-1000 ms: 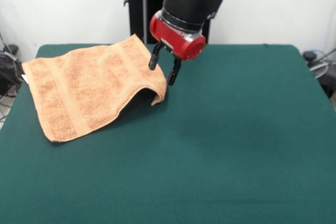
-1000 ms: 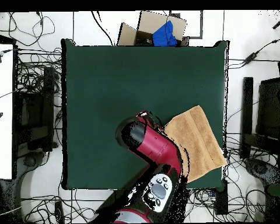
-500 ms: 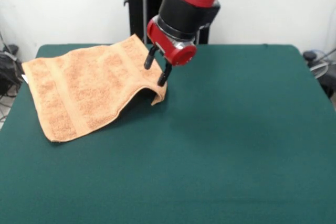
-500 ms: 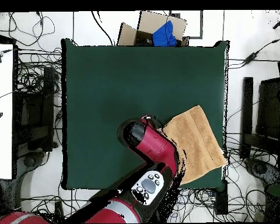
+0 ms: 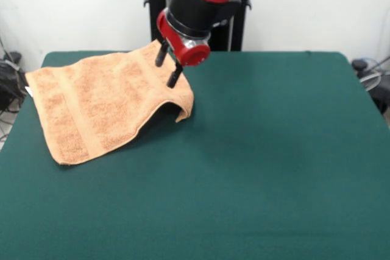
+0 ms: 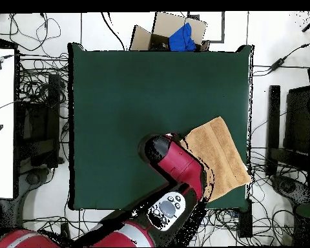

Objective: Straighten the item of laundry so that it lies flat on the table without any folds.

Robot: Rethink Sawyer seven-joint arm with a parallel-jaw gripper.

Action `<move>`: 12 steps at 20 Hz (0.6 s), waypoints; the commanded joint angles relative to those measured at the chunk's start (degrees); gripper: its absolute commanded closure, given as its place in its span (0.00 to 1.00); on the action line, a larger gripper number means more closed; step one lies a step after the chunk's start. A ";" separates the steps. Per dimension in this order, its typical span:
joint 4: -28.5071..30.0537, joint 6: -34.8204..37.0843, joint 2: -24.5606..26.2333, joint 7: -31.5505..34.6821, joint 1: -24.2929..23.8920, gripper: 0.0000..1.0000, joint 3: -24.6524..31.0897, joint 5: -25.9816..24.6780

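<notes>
**Towel corner humped under the open gripper**

The peach-orange towel [image 5: 103,105] lies at one corner of the green table [image 5: 274,168], mostly flat. Its corner just below the gripper [image 5: 168,68] is humped and curls under. The gripper hangs above that end, fingers apart, holding nothing. The towel's length runs away from the gripper toward the table's side edge, so I'd guess the curled corner gets pulled outward.

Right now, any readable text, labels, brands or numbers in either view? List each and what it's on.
None readable.
Towel: no print shows on it.
Gripper and the red arm: no legible marking; the grey panel on the arm in the overhead view has buttons, too small to read.
Table: plain green, no signs.
Cardboard box beyond the table: no text can be made out.
</notes>
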 commanded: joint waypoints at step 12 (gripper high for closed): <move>-18.15 17.70 8.70 29.30 3.15 0.00 -3.85 3.77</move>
